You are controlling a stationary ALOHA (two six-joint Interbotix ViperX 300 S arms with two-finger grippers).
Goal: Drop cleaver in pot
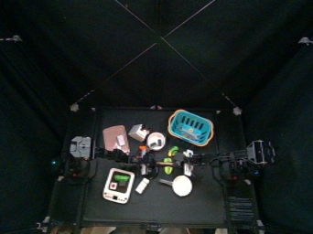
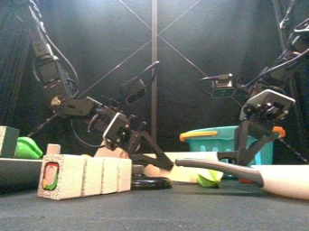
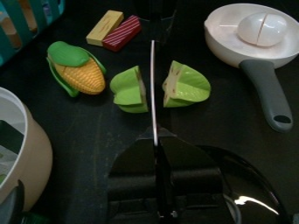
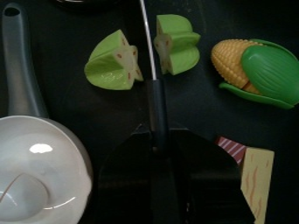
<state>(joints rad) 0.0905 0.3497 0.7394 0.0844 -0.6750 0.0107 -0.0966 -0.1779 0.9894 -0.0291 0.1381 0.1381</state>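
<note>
Jaws on left gripper (image 3: 155, 179) and right gripper (image 4: 152, 171): cannot tell; wrist views alone show green fruit (image 3: 128, 89) halved.

Black table (image 1: 91, 206) carrying a teal basket (image 1: 192, 125), white pan (image 1: 182, 185), corn (image 3: 75, 67), two green halves (image 3: 163, 86)

Two green fruit halves (image 3: 146, 87), one corn cob (image 3: 76, 68), one white long-handled pan (image 3: 256, 39) holding one white egg (image 3: 264, 29), two small blocks, yellow (image 3: 104, 26) and red (image 3: 122, 32). Also one teal basket (image 1: 192, 126), one cleaver (image 1: 116, 139), one white pot (image 1: 141, 135).
</note>
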